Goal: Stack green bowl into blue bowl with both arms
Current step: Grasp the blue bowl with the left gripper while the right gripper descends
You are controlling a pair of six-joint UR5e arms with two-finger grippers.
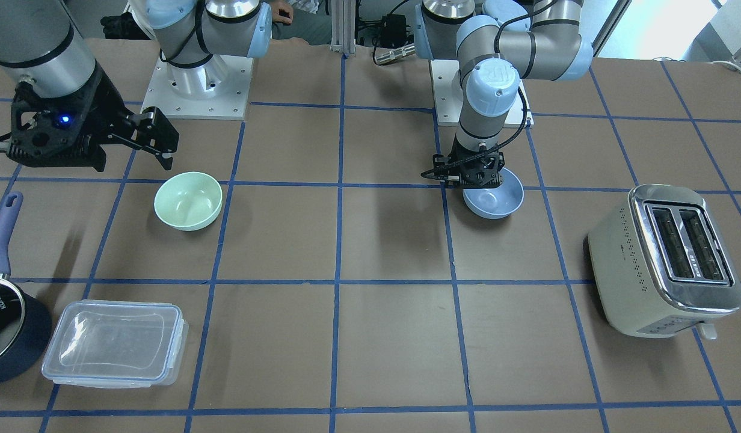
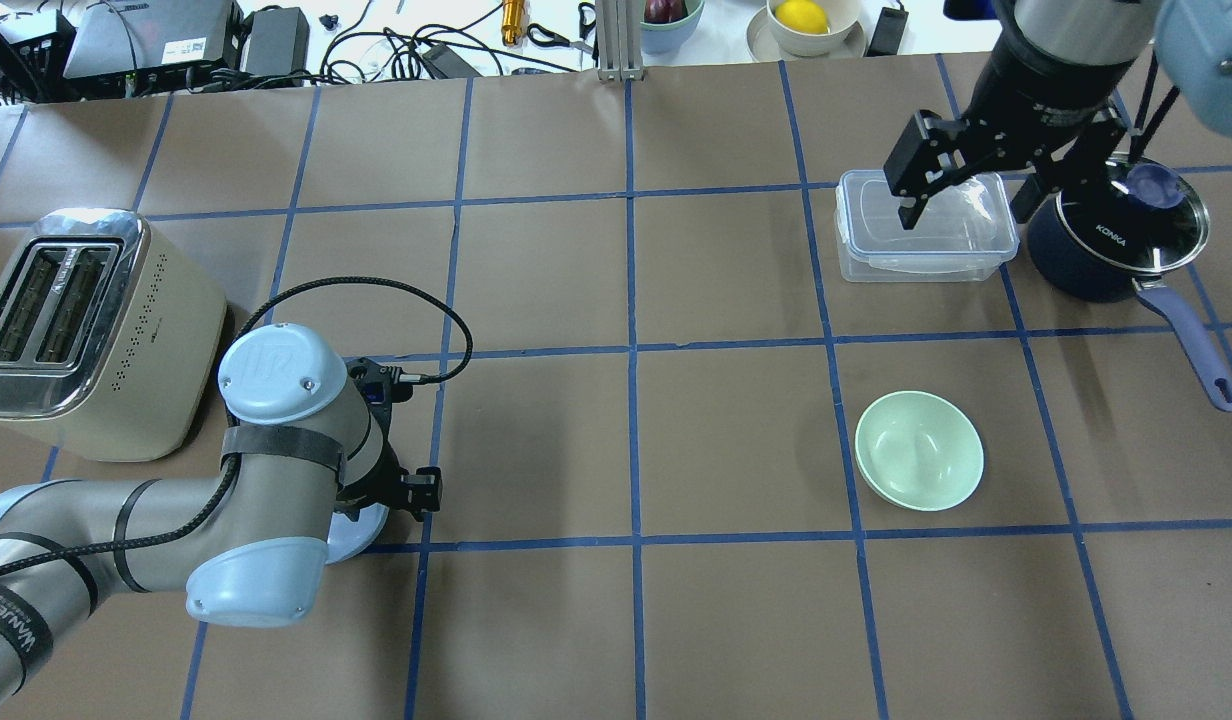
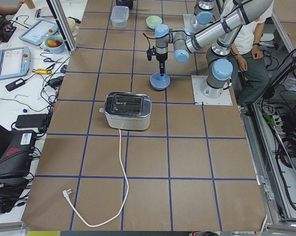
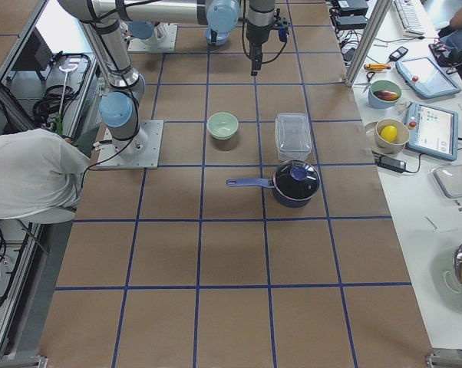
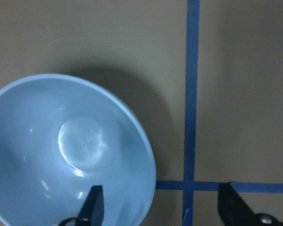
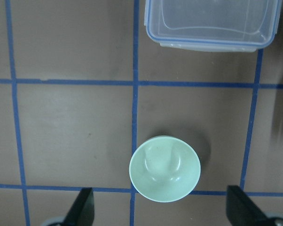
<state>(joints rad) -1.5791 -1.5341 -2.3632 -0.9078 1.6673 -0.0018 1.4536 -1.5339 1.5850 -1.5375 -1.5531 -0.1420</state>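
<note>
green bowl [image 1: 187, 200], blue bowl [image 1: 498, 202], well apart

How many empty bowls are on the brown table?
2. The green bowl sits free on the robot's right; the blue bowl is under the left pincer. None seems hidden.

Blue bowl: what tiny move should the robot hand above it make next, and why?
Probably lower the left gripper a little and shut it on the rim of the small round pale blue bowl. Its jaws stand open, with one finger above the bowl and the other outside, so the rim sits below, between them, ready to be pinched.
</note>
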